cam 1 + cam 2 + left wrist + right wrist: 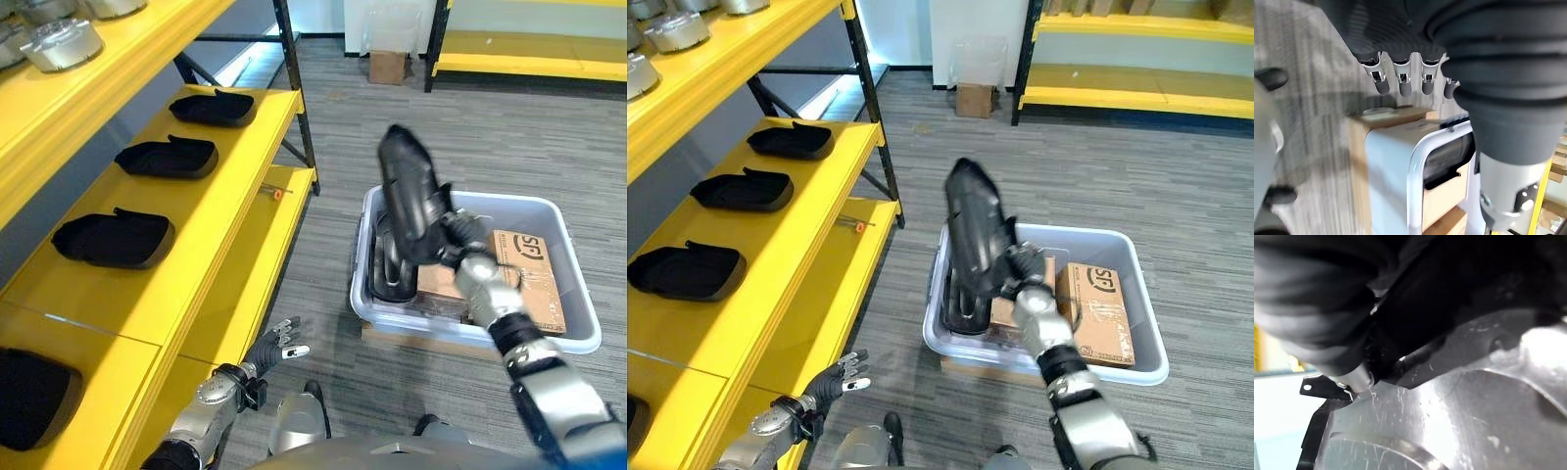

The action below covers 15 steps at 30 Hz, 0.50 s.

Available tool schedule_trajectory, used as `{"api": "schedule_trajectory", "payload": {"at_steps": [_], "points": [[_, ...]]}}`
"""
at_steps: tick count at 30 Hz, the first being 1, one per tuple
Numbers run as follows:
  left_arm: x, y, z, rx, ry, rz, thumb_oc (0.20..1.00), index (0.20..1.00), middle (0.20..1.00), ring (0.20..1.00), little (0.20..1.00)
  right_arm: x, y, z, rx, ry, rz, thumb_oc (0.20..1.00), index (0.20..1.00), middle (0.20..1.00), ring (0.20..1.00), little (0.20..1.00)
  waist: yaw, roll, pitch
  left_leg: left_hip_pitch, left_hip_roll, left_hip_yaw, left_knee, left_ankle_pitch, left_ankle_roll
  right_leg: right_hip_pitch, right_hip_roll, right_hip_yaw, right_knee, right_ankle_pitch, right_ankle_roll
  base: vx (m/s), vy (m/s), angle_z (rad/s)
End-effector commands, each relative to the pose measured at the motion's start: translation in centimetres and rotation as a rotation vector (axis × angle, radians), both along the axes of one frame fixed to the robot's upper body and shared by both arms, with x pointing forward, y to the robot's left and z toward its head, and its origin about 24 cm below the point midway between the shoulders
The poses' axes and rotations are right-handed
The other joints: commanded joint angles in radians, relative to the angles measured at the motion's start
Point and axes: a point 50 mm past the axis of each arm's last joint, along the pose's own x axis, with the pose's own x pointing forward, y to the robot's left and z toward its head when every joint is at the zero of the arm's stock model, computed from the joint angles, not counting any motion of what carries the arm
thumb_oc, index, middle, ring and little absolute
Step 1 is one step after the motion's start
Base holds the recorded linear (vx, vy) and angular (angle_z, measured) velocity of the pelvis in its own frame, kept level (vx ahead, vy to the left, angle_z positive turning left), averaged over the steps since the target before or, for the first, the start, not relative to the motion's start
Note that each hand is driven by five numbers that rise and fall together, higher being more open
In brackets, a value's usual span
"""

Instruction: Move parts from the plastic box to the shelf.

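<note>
The one printed mark is a dark logo on the top face of the brown cardboard box [529,279], which lies in the grey plastic box [580,339]. The fine lines printed beside the logo are too small to read.

left hand [1400,81]: fingers seen hanging relaxed and slightly curled, nothing held | plastic box [1400,166]: pale rim and corner seen past the fingers, resting on a cardboard box [1359,161] | dark part [1449,159]: seen inside the box | carpet floor [1312,98]: grey, seen beside the box
</note>
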Motion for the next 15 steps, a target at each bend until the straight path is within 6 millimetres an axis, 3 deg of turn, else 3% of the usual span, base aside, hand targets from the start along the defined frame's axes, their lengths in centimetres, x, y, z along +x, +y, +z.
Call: {"api": "schedule_trajectory", "payload": {"at_steps": [1,5,8,9,10,13,15], "points": [[0.8,-0.8,1.4,0.027,-0.104,-0.057,1.000,1.000,1.000,1.000,1.000,2.0,-1.7,5.8,-0.024,-0.265,-0.010,0.200,0.200,0.200,0.200,0.200,0.011,0.008,0.008,0.008,0.077,-0.018,-0.054,0.074,-0.018,0.009,-0.036,0.024,0.011,0.002,0.064,-0.04,0.245,-0.12],[1.4,-0.9,1.9,0.040,-0.125,-0.042,1.000,1.000,1.000,1.000,1.000,0.6,-0.5,4.7,-0.017,-0.272,0.021,0.200,0.200,0.200,0.200,0.200,0.004,0.005,0.002,0.034,0.047,0.029,-0.078,0.062,0.000,0.012,-0.052,0.004,-0.021,0.057,0.072,-0.08,0.157,-0.08],[2.1,-0.7,2.5,0.047,-0.152,-0.023,1.000,1.000,1.000,1.000,1.000,0.3,0.3,4.6,-0.037,-0.275,0.028,0.200,0.200,0.200,0.200,0.200,0.003,0.009,0.005,0.047,0.032,0.057,-0.093,0.053,0.010,-0.005,-0.045,-0.002,-0.011,0.061,0.074,-0.12,0.057,-0.32],[2.7,-0.4,3.0,0.040,-0.172,-0.007,1.000,1.000,1.000,1.000,1.000,-0.1,-0.1,4.1,-0.038,-0.273,0.017,0.200,0.200,0.200,0.200,0.200,-0.018,0.010,0.007,0.035,0.024,0.047,-0.087,0.053,0.013,-0.014,0.023,0.053,0.014,0.011,0.064,-0.16,0.004,-0.34],[2.9,-0.4,3.2,0.024,-0.175,-0.002,1.000,1.000,1.000,1.000,1.000,-0.3,-0.2,3.9,-0.042,-0.276,0.015,0.200,0.200,0.200,0.200,0.200,-0.025,0.009,0.007,0.030,0.020,0.038,-0.084,0.054,0.013,-0.014,0.051,0.075,0.018,-0.005,0.057,-0.10,-0.048,-0.11],[3.1,-0.9,3.6,-0.010,-0.171,-0.010,1.000,1.000,1.000,1.000,1.000,-1.1,-1.3,3.1,-0.023,-0.274,0.015,0.200,0.200,0.200,0.200,0.200,-0.055,-0.013,0.007,0.010,-0.017,-0.018,-0.084,0.055,0.002,0.031,0.192,0.163,-0.064,-0.019,0.001,-0.03,-0.115,0.52],[3.1,-1.1,3.4,-0.009,-0.157,-0.030,1.000,1.000,1.000,1.000,1.000,-1.2,-2.0,3.1,-0.025,-0.279,0.021,0.200,0.200,0.200,0.200,0.200,-0.059,-0.022,0.000,0.000,-0.027,-0.035,-0.088,0.056,-0.008,0.052,0.214,0.174,-0.114,-0.008,-0.017,-0.03,-0.175,0.66]]}}
